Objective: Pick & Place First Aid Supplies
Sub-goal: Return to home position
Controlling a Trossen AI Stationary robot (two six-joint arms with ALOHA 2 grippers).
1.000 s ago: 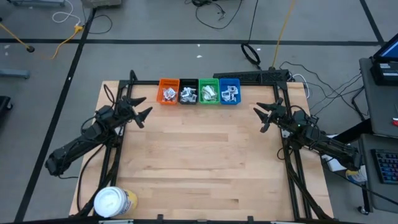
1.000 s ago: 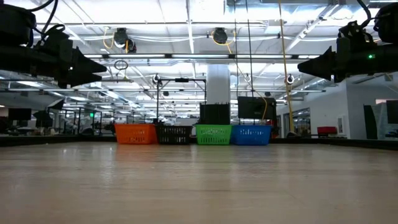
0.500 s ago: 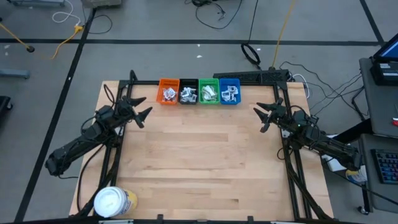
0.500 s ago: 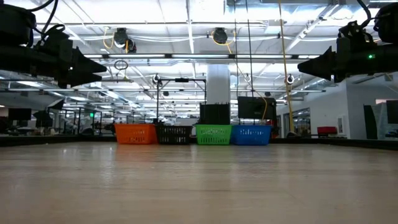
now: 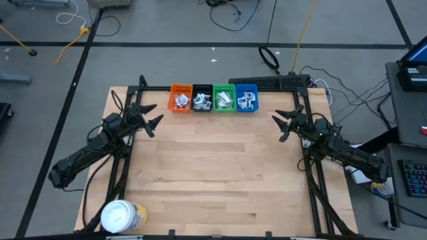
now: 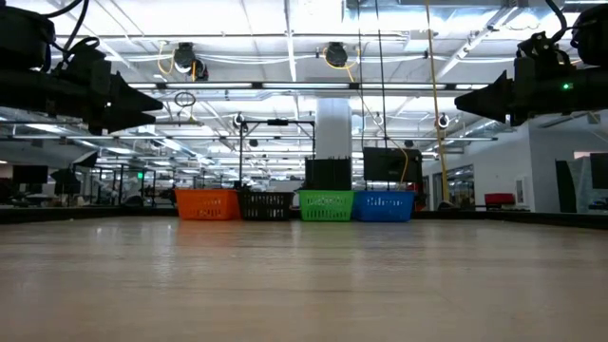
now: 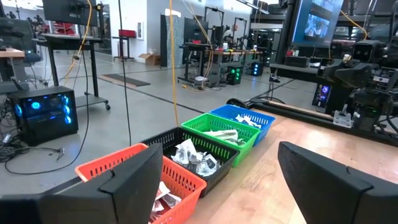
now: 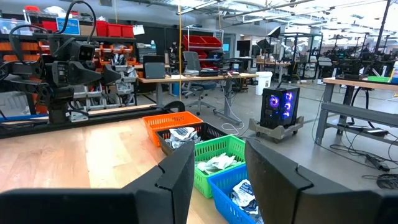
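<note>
Sorting looks finished. No loose packets show on the light wooden butcher-block table. The first aid supplies, small white sachets and pale strip wrappers, all sit inside four slotted plastic bins in a row at upper centre of the high view: orange bin, black bin, green bin, blue bin.

Step in hand is the return to home. To do it well, I'd keep both arms raised, retract them along their own table edges, stay clear of the bin row, and leave the jaws empty.

The left gripper is at left-centre of the high view, arm folded low and stretching to lower left, tip aimed inward toward the bins. Its fingers are spread wide with nothing between them. The right gripper mirrors it at right-centre, arm trailing to lower right, fingers only partly open and empty. In the low view both hang well above the tabletop.

A round yellow tub with a white lid stands at the lower-left table corner, well away from both arms.
</note>
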